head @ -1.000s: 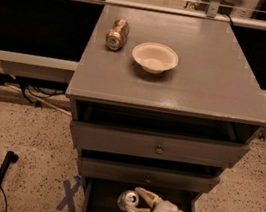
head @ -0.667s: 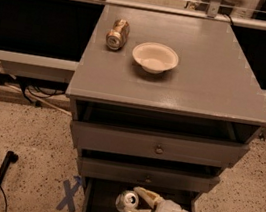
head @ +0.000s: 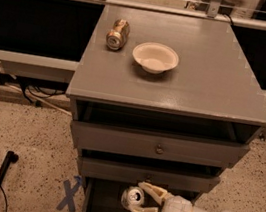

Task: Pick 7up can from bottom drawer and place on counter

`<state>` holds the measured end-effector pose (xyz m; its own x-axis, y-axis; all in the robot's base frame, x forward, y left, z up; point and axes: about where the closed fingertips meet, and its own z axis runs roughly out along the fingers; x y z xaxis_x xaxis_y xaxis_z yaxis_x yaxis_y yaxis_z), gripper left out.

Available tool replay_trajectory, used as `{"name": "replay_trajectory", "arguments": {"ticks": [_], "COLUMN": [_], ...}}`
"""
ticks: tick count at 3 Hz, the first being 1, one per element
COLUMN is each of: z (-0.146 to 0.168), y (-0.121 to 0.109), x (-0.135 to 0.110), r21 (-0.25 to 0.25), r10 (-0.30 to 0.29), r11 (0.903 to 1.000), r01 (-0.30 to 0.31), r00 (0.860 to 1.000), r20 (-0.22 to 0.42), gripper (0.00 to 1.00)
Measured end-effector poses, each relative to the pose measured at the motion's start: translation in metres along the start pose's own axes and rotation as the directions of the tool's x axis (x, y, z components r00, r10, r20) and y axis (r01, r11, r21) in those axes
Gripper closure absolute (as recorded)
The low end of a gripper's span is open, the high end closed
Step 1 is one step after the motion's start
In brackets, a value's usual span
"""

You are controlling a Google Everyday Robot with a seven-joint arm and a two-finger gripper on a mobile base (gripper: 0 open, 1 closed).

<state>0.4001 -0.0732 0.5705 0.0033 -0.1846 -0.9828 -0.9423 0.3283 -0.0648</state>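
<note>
The 7up can (head: pixel 132 197), silver-white with a pull-tab top, sits between my gripper's two cream fingers just above the dark inside of the open bottom drawer (head: pixel 100 209). My gripper (head: pixel 138 200) reaches in from the lower right and is shut on the can, one finger (head: pixel 153 191) behind it and one in front of it. The counter (head: pixel 202 84) is the wide grey top of the cabinet above.
A gold-brown can (head: pixel 117 34) lies on its side at the counter's back left. A white bowl (head: pixel 155 57) stands beside it. Two shallower drawers with knobs (head: pixel 159 149) stick out above the bottom drawer. A blue X (head: pixel 68 194) marks the floor at the left.
The gripper with the can has shifted slightly right and up inside the bottom drawer. Nothing on the counter has moved.
</note>
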Motion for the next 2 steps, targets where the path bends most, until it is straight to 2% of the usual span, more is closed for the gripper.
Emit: {"name": "replay_trajectory", "arguments": {"ticks": [1,2], "z": [0.0,-0.009], "y": [0.0,-0.008], "x": [0.0,-0.015], "r21": [0.0,-0.02], "r10": [0.0,0.009], "r11": [1.0,0.9998], "r01": [0.0,-0.008], "r00": [1.0,0.999], "r20": [0.0,0.042], "gripper": [1.0,1.0]}}
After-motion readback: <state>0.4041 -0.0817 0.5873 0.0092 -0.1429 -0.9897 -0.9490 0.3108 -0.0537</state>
